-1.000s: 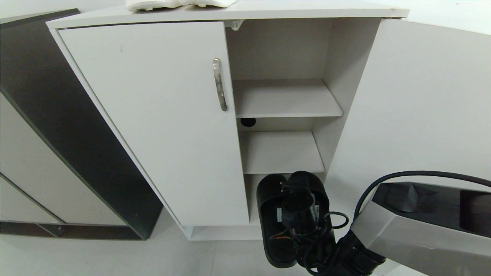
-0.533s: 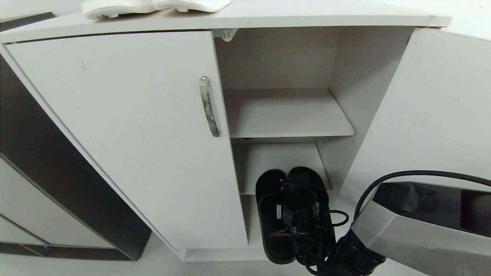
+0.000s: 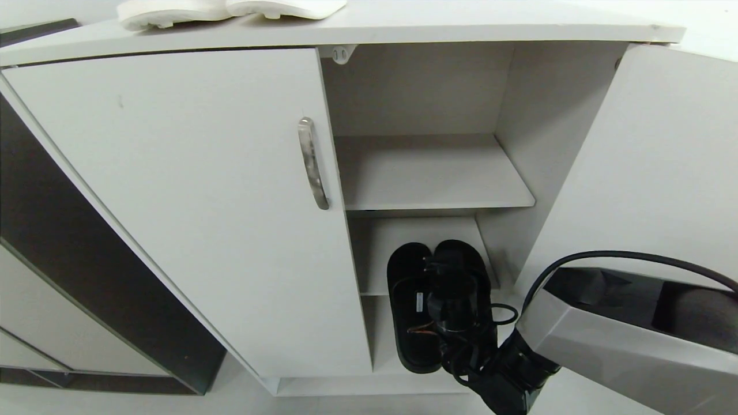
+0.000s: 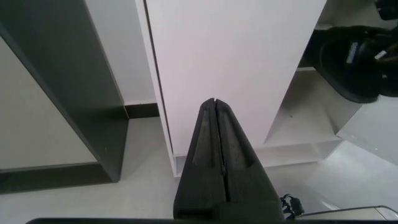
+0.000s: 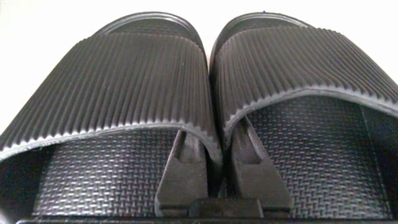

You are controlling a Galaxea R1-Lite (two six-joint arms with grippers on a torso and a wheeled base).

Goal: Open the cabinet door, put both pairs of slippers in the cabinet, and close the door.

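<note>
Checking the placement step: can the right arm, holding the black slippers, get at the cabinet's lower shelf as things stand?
Probably yes. The right door is swung open, the lower shelf is bare, and the black slippers in the right gripper are held right at its front edge.

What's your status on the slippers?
Right claw shut on black slippers, in front of lower shelf. Left claw shut, empty. White slippers on cabinet top. No obstruction seen.
</note>
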